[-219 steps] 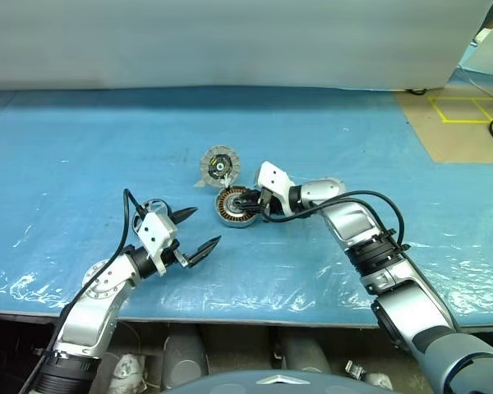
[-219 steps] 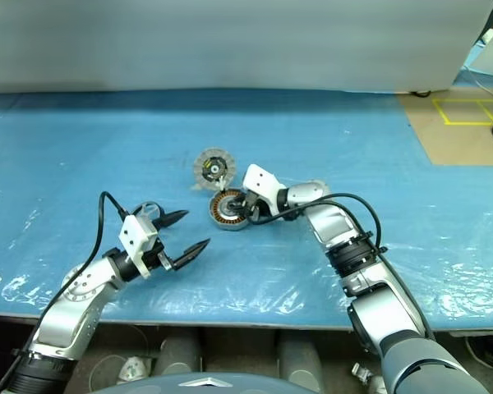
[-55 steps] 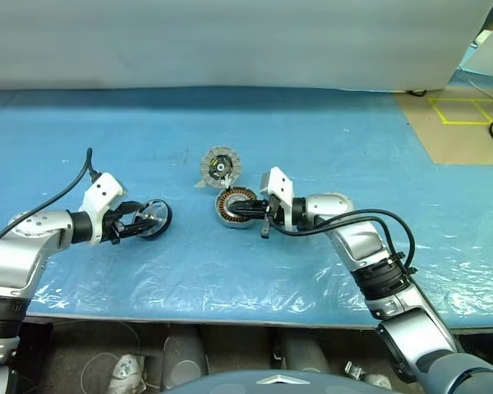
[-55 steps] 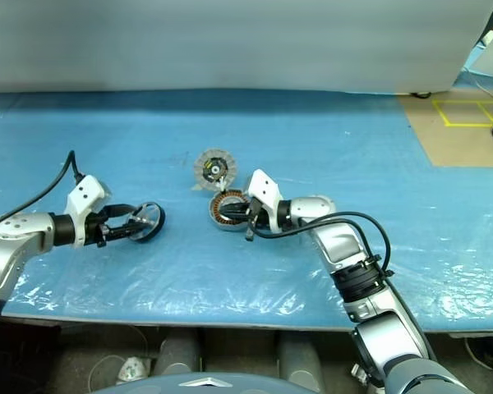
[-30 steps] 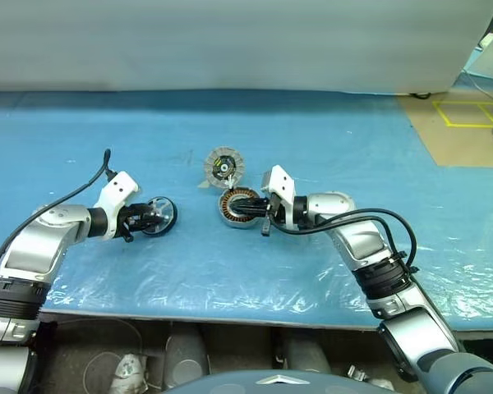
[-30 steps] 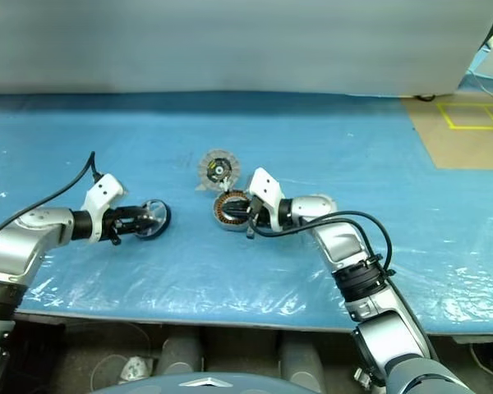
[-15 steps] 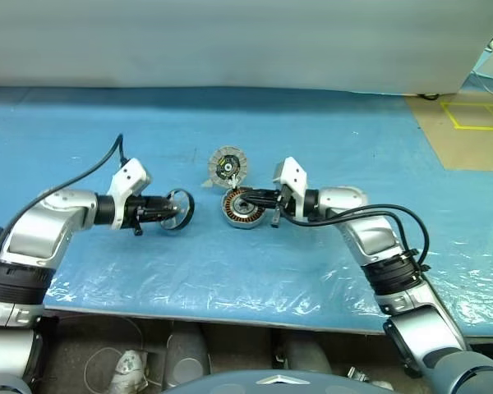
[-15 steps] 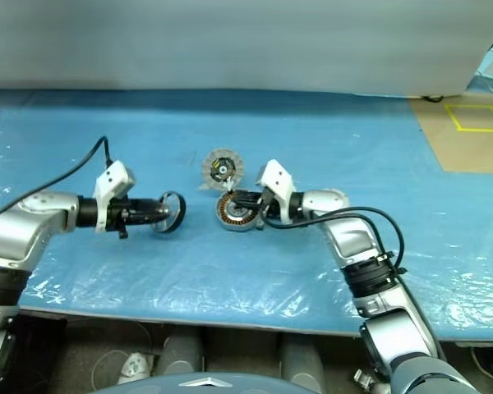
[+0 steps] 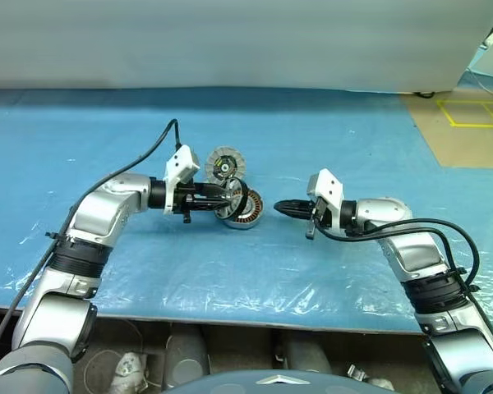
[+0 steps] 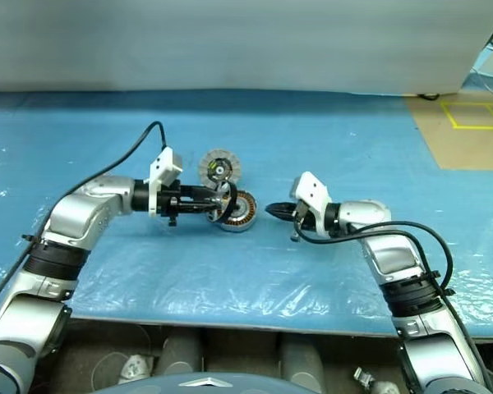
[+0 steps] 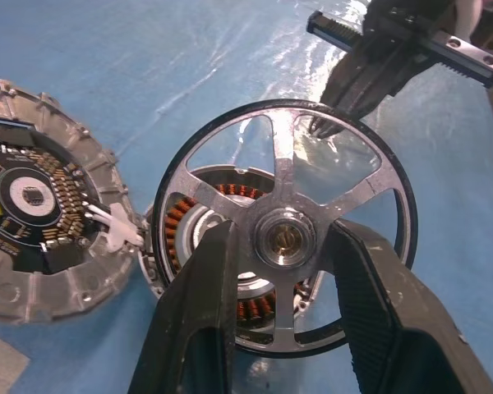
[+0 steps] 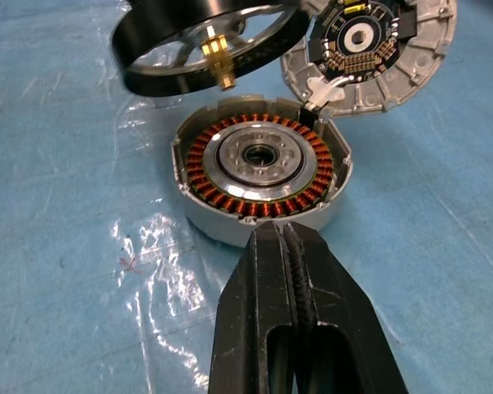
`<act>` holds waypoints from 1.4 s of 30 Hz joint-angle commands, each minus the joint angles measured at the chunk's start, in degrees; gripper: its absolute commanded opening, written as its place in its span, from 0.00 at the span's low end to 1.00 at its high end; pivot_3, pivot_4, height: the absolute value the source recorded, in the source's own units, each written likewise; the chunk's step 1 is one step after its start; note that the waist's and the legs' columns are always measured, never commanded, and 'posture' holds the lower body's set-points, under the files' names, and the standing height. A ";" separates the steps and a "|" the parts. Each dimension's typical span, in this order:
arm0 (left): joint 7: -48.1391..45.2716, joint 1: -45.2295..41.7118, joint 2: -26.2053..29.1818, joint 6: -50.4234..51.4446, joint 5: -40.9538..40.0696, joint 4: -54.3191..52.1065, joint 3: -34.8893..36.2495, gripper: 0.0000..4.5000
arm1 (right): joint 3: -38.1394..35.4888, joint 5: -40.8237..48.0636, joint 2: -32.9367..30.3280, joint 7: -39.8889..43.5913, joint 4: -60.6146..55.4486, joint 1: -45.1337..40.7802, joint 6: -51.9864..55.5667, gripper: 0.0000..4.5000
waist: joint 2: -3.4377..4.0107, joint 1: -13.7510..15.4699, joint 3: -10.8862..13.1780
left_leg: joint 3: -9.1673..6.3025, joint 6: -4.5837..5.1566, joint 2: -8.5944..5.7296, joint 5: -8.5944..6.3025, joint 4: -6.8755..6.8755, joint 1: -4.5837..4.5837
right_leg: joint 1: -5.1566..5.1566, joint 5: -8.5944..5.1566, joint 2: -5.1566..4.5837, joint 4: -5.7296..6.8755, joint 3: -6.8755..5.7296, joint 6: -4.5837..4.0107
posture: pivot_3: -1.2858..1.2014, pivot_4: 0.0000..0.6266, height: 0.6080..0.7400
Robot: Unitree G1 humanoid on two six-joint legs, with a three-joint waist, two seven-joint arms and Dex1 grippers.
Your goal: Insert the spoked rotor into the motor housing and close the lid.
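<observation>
Over blue, seemingly plastic sheeting (image 9: pixel 107 263) by a grey wall (image 9: pixel 230 41), left gripper (image 9: pixel 228 197) clamps the spoked rotor (image 11: pixel 283 168), right gripper (image 9: pixel 281 208) pinched closed.

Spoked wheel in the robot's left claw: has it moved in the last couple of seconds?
Yes. The spoked rotor, clamped in the left gripper, has travelled rightward to the motor housing; earlier it was well left of it.

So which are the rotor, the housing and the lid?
rotor (image 11: pixel 283 238): left wrist view, brass hub.
housing (image 12: pixel 260 156): right wrist view, centre bearing.
lid (image 9: pixel 223 167): left eye view, dark middle.
</observation>
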 commanded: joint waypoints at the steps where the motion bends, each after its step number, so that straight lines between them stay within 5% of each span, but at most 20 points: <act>1: -0.07 -2.03 -0.79 -4.17 1.68 2.28 0.18 0.31 | -1.63 0.99 -0.88 -0.30 -3.90 0.56 -0.18 0.00 | 0.00 -0.03 0.00 | 0.01 0.00 -0.02 0.00 0.01 0.00 | 0.00 0.00 -0.01 0.00 0.01 0.00 | 0.52 0.24 1.00; 12: -0.23 -3.69 -4.27 -7.14 3.53 6.24 -0.07 0.31 | -1.83 1.30 -1.05 -2.77 -7.19 2.22 2.42 0.00 | -0.01 -0.01 0.00 | 0.00 0.00 0.01 0.00 -0.02 0.00 | -0.01 0.00 0.00 -0.01 0.00 0.00 | 0.52 0.24 1.00; 42: 0.09 -2.05 -1.90 -8.76 11.32 8.13 -4.09 0.31 | -1.40 0.33 -0.70 -4.50 -3.86 2.40 -0.52 0.00 | 0.00 -0.01 0.00 | 0.01 0.00 -0.01 0.00 -0.02 0.08 | 0.07 0.00 -0.01 -0.02 0.02 0.00 | 0.52 0.24 1.00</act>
